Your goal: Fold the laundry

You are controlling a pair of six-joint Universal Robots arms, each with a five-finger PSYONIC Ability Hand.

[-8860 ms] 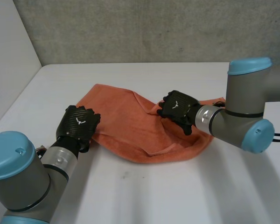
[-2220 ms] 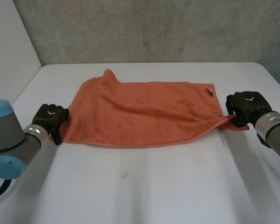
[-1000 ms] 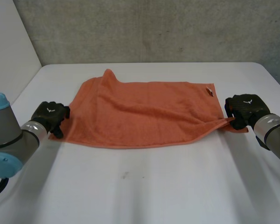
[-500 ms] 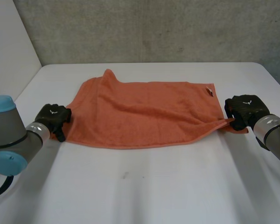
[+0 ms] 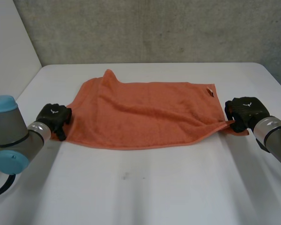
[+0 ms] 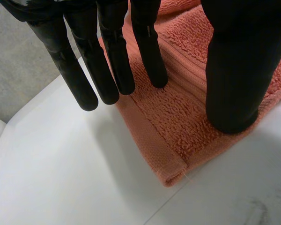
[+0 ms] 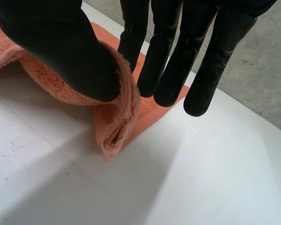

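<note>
The left robot hand (image 5: 54, 117) sits at the near left corner of the orange towel (image 5: 145, 115). In the left wrist view its fingers (image 6: 110, 61) are straight and spread: some hang over the towel's short edge, others over the bare white bench (image 6: 51, 178), and the thumb (image 6: 234, 70) comes down on the pile just inside the corner. Nothing is pinched there, and the corner lies flat on the bench.

The towel lies spread out in the middle of the bench (image 5: 145, 187), its long axis running across from left to right and its short edges towards the two arms. The far left corner (image 5: 108, 74) stands up in a small peak, soft creases cross the middle, and a small label (image 5: 210, 92) sits by the far right corner.

The right robot hand (image 5: 246, 111) is at the near right corner. In the right wrist view its thumb (image 7: 61, 42) presses a doubled-over fold of towel (image 7: 117, 117) against the straight fingers (image 7: 173, 61), so the fold is nipped between them and raised off the bench.
</note>
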